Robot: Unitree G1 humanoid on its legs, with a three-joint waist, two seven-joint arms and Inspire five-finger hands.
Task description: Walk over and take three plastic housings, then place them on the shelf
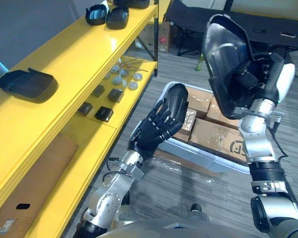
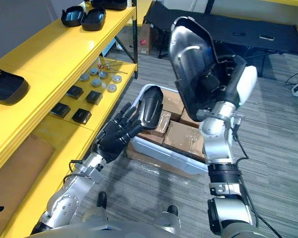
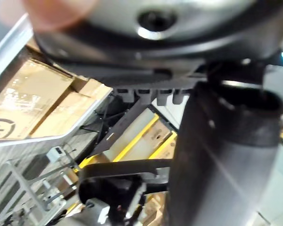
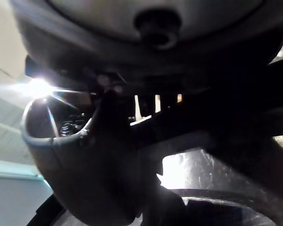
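The right hand (image 1: 256, 74) grips a large black housing (image 1: 227, 54), raised high on the right. The left hand (image 1: 156, 130) is open and empty above the bin (image 1: 203, 159). The housing looks like a light, stiff, smooth shell, so holding it at the rim seems safest.

The setting is a workshop or parts storeroom. The main fixture is a long yellow shelf (image 1: 89, 54) of industrial racking with several levels. Black plastic housings (image 1: 27, 84) lie loose on its top level. The level below carries small black blocks (image 1: 104, 113) and grey round parts (image 1: 123, 79), laid out in groups. Beside the shelf, a pale plastic bin (image 2: 164, 153) stands on the grey floor (image 2: 278, 148), packed with cardboard boxes (image 1: 216, 136). Beyond the bin stands a black folding frame (image 2: 248, 29).
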